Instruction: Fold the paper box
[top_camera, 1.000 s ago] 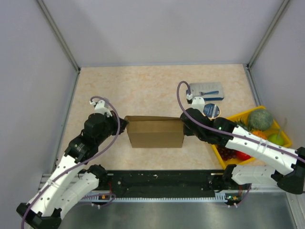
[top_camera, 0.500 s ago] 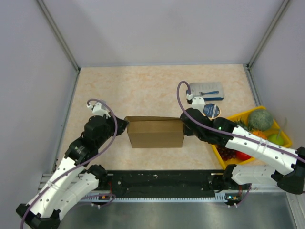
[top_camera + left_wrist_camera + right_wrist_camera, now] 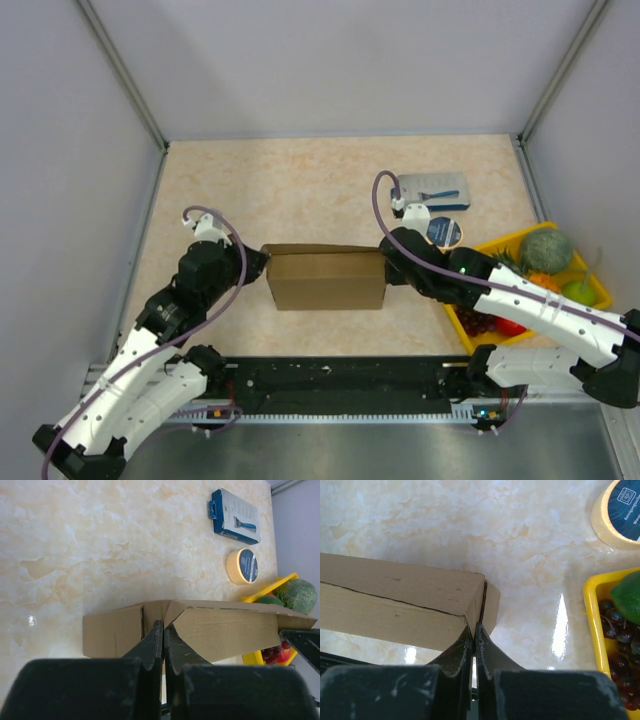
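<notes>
The paper box [image 3: 325, 280] is a brown cardboard carton lying lengthwise at the middle of the table. My left gripper [image 3: 263, 262] is at its left end. In the left wrist view the left gripper [image 3: 163, 626] is shut, its tips against the seam between the end flaps of the box [image 3: 225, 630]. My right gripper [image 3: 386, 268] is at the right end. In the right wrist view the right gripper [image 3: 475, 626] is shut, its tips touching the end flap's edge at the corner of the box [image 3: 395, 605].
A blue-and-white flat package [image 3: 432, 189] lies at the back right, with a tape roll [image 3: 444, 232] just in front of it. A yellow tray [image 3: 500, 243] of fruit stands at the right edge. Grey walls close in the table on three sides.
The left arm's wrist has shifted slightly to the left. The box and the right arm have stayed in place.
</notes>
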{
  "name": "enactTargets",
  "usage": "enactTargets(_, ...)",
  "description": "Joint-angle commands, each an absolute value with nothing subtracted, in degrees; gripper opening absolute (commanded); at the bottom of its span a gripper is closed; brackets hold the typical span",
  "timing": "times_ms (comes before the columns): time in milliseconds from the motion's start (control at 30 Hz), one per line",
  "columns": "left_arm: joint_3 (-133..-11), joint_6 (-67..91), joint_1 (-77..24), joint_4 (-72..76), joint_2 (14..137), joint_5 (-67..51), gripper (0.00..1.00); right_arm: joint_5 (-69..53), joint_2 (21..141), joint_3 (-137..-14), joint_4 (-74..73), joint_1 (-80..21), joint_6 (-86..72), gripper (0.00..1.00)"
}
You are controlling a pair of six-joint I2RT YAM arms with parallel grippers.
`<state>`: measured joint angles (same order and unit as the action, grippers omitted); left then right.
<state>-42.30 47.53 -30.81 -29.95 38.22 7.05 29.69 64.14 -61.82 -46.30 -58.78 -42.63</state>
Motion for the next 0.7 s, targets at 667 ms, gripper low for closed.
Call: enactTargets(667, -37.0, 50.63, -31.11, -41.84, 37.36, 11.86, 0.0, 24.61, 65.21, -60.21, -47.46, -59.94, -43.77, 0.0)
